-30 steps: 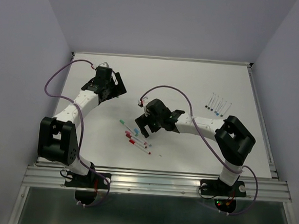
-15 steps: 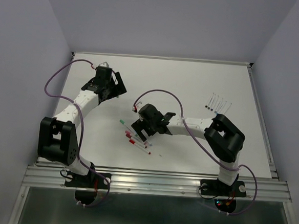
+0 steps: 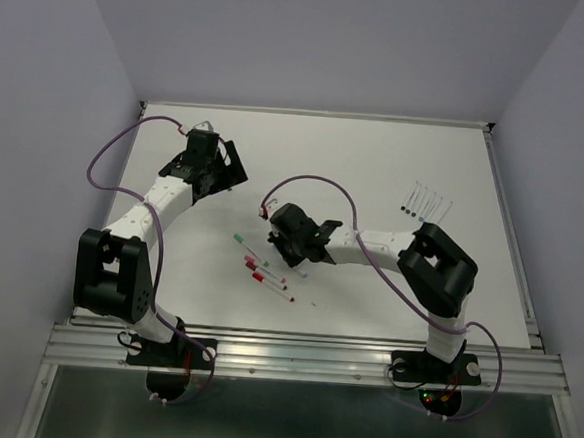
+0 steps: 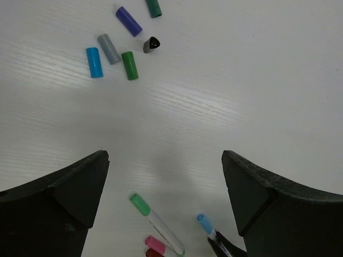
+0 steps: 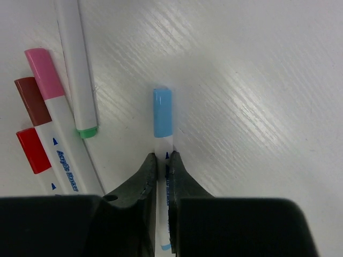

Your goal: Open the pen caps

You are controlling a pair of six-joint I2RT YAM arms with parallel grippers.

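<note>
Here, right tool [image 5: 162,158] pinched on blue-capped pen [image 5: 162,140], left tool [image 4: 163,160] spread wide, holding nothing.

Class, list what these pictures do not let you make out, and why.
Right wrist view: part of the print on the light-blue-capped pen, hidden behind the right pincer shut on it.
Left wrist view: the teal cap, cut off by the top edge.
Top view: the row of pens at far right, too small to tell colours.
</note>
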